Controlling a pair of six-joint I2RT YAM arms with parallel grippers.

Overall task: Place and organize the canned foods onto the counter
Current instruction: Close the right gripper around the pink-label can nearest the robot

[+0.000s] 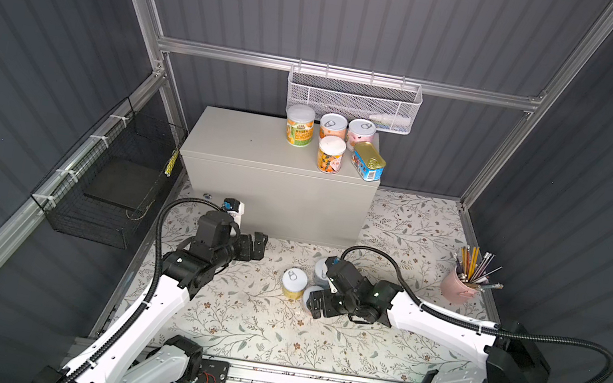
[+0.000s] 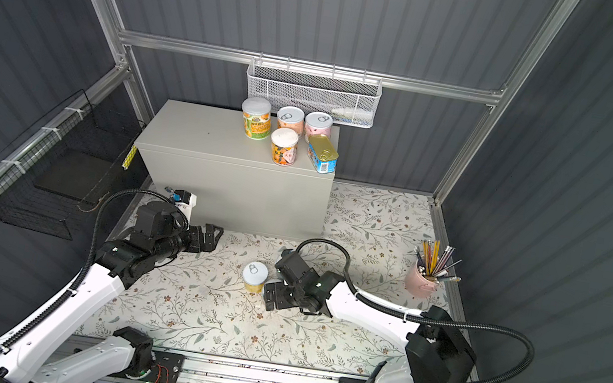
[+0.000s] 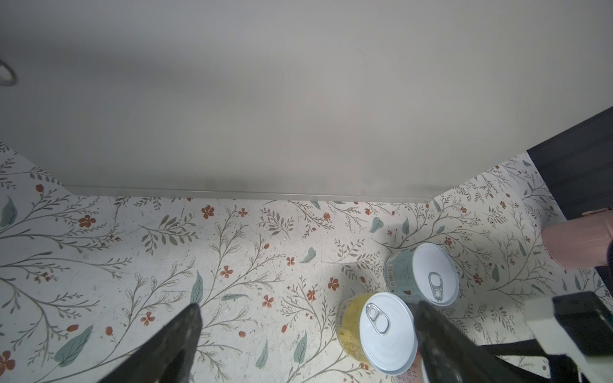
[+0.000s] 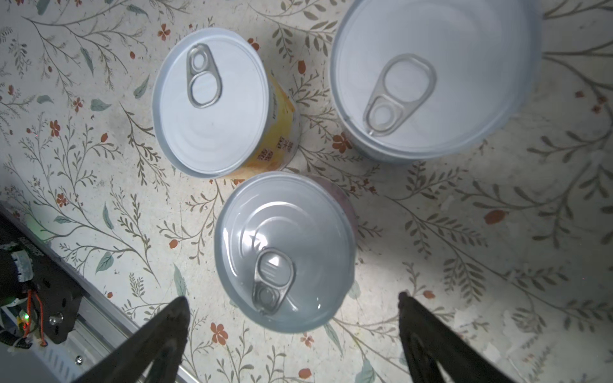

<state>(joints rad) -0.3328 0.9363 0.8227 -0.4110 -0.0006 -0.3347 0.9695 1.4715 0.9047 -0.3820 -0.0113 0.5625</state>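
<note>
- Right pincer [image 4: 292, 296] fingers sit closest to the lens in the right wrist view. They are spread wide with nothing pinched, one on each side of the pinkish can [image 4: 285, 252] and clear of its wall.
- That can stands upright on the floral table [image 4: 83, 165], silver pull-tab lid up. The yellow can [image 4: 212, 102] is just beside it, almost touching, and the pale blue can [image 4: 431, 76] is near.
- Left pincer [image 1: 260, 246] is also spread and empty, held in front of the raised beige table [image 1: 244, 148] and apart from the three low cans.
- Four round cans [image 1: 330, 154] and the blue tin [image 1: 368, 160] are already grouped close at the right end of the raised beige table.
- Handling, my read: the metal wall is rigid and should take a firm squeeze. The can probably has some weight if full, and the glossy label is likely slick.
- Take hold across the side wall around mid-height, with fingers on opposite sides. Skip the lid rim and the pull tab.
- Watch the yellow can. The gap is tight, and an off-centre close or a tilted lift could knock it.
- Three cans are left down low, so you look past halfway.
</note>
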